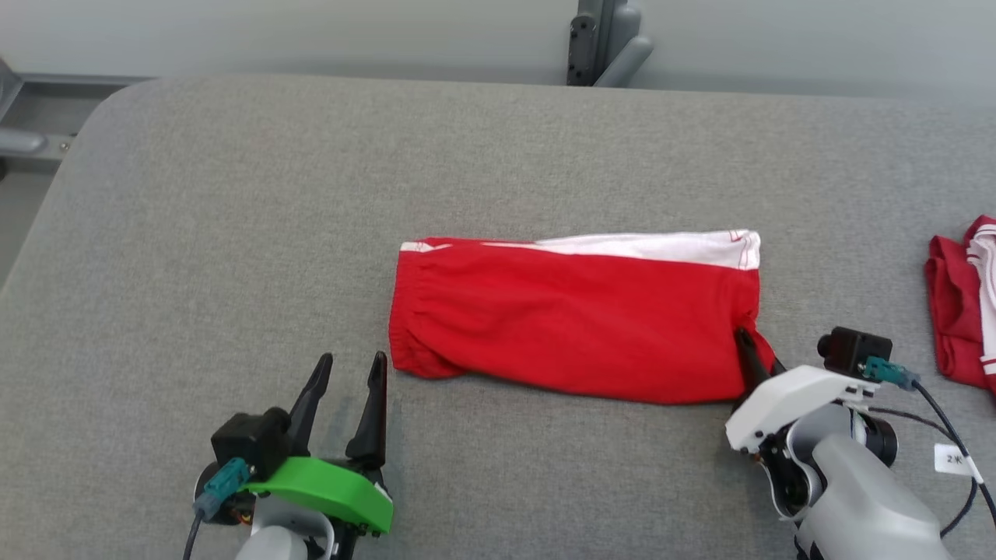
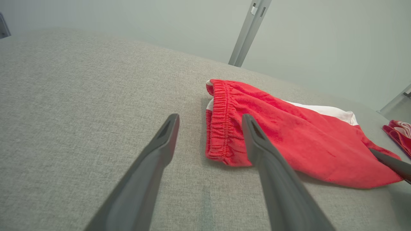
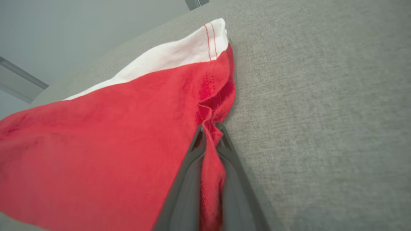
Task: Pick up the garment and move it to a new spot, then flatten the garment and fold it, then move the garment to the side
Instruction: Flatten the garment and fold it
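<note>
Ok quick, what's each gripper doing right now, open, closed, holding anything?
Left gripper: open, empty, near the waistband end of the red and white fabric shorts.
Right gripper: shut on the shorts' hem corner.

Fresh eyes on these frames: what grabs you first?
A red garment with a white band lies spread in the middle of the grey table. The right gripper has its fingers shut on the garment's near right corner, bunching the cloth, while the left gripper sits open near the elastic waistband end. Another red-and-white cloth lies at the table's right edge.
</note>
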